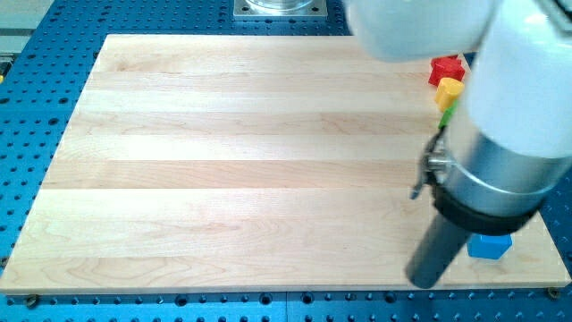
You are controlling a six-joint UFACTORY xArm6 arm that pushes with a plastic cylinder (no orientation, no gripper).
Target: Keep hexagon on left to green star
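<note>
A yellow hexagon lies near the board's right edge, towards the view's top. A red block, shape unclear, sits just above it, touching or nearly so. Just below the hexagon a sliver of a green block shows; the rest is hidden behind my arm, so I cannot make out its shape. My dark rod slants down to my tip near the board's bottom edge at the right. The tip is far below the hexagon and the green block. A blue block lies just right of the rod.
My large white and grey arm covers the right part of the view and hides part of the wooden board. Blue perforated table surrounds the board. A metal base plate sits at the view's top.
</note>
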